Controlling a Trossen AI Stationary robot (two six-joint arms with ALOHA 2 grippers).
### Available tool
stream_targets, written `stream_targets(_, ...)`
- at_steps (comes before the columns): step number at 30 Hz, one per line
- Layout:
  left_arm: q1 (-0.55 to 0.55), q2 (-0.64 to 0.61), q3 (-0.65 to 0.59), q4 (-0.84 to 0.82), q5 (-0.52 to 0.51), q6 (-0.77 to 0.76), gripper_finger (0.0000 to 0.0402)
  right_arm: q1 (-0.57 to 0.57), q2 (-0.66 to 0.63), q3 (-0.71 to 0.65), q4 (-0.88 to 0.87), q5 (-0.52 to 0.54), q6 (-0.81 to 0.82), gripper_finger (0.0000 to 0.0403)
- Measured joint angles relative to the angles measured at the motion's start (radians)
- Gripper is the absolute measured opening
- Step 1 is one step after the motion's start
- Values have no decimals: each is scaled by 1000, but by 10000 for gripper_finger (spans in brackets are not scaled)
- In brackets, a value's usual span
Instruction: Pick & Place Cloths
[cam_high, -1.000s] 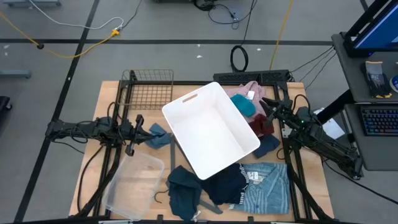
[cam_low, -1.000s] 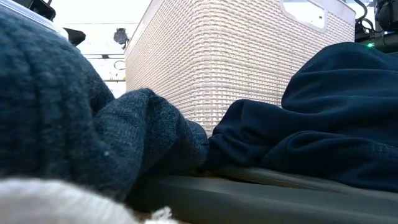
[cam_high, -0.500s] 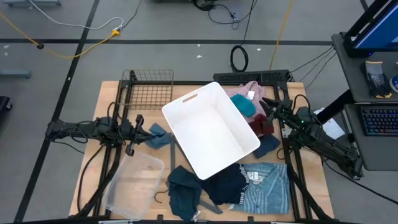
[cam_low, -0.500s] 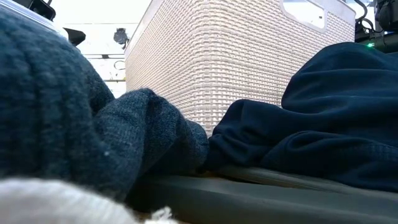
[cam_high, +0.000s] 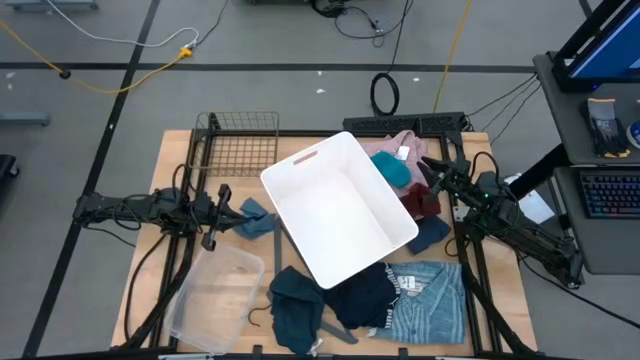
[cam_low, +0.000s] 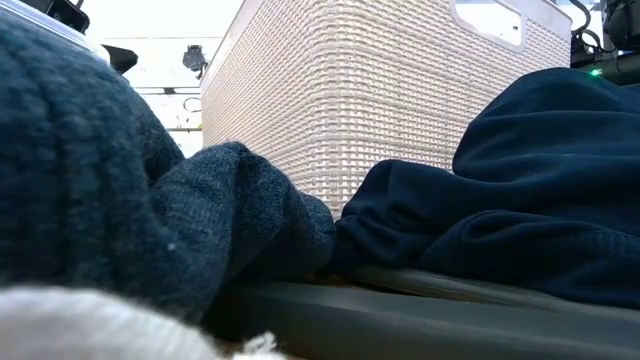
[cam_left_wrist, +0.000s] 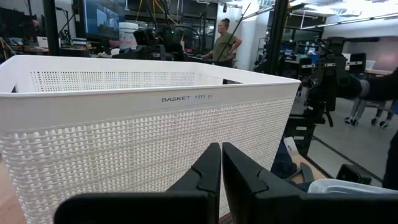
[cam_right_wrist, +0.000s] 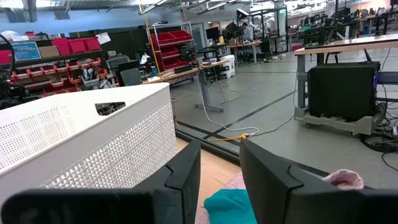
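A white basket (cam_high: 340, 207) stands at the table's middle. To its right lie a pink fleece (cam_high: 395, 145), a teal cloth (cam_high: 392, 172), a dark red cloth (cam_high: 422, 203) and a navy one (cam_high: 432, 236). Along the near edge lie the blue striped shirt (cam_high: 432, 298), a black cloth (cam_high: 365, 295) and a dark teal one (cam_high: 293, 305). A grey-blue cloth (cam_high: 255, 218) lies left of the basket. My left gripper (cam_high: 222, 215) is shut, level, beside that cloth (cam_left_wrist: 221, 163). My right gripper (cam_high: 430, 172) is open just right of the teal cloth (cam_right_wrist: 229, 205).
A clear plastic tray (cam_high: 215, 295) lies at the near left and a wire basket (cam_high: 240, 140) at the far left. A grey hanger (cam_high: 335, 332) sticks out under the near cloths. In the low view, dark cloths (cam_low: 520, 190) fill the foreground before the basket wall (cam_low: 380, 90).
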Motion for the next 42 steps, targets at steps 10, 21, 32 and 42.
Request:
stream_targets(10,0,0,0,0,0,0,17,0,0,0,2,0,1,106)
stream_targets(21,1,0,0,13,-14,0,17,0,0,0,33,0,215,106)
stream_targets(32,1,0,0,38,-172,8,17,0,0,0,205,106,198,106)
stream_targets(42,1,0,0,38,-215,32,17,0,4,0,212,74,286,106)
